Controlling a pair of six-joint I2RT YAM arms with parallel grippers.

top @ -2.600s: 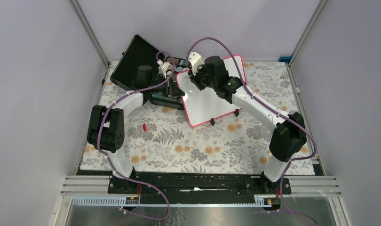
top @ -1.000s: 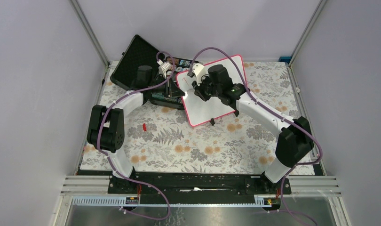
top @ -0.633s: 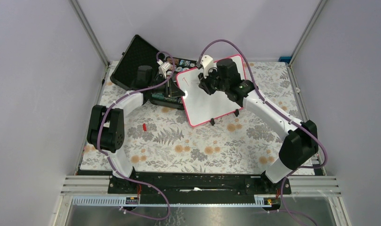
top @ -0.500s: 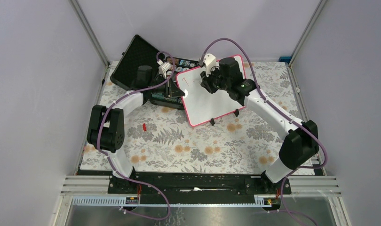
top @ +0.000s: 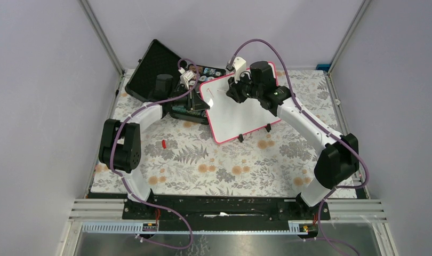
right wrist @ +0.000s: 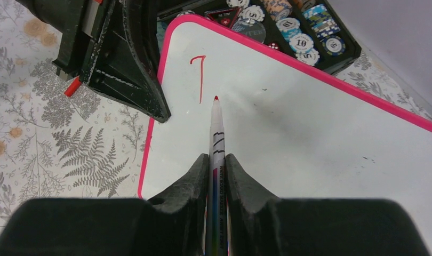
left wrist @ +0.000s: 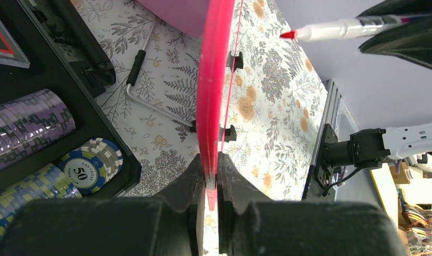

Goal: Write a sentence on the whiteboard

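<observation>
Leaning at twelve o'clock on the table (top: 203,165), the whiteboard (top: 240,117) is clamped at its nine o'clock rim by the left gripper (left wrist: 209,161); a marker (right wrist: 217,128) is pinched in the right gripper (right wrist: 216,161), clear of the sentence (right wrist: 201,80).

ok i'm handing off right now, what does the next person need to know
Left gripper: fingers shut on the whiteboard rim, at its left edge.
Right gripper: fingers shut on the marker, tip clear of the board face, beside the first mark.
Board stands propped on its feet on the floral cloth, chip case behind it.
Done: the sentence has only one red hooked stroke, near the upper left corner.
Left: the rest of it.
</observation>
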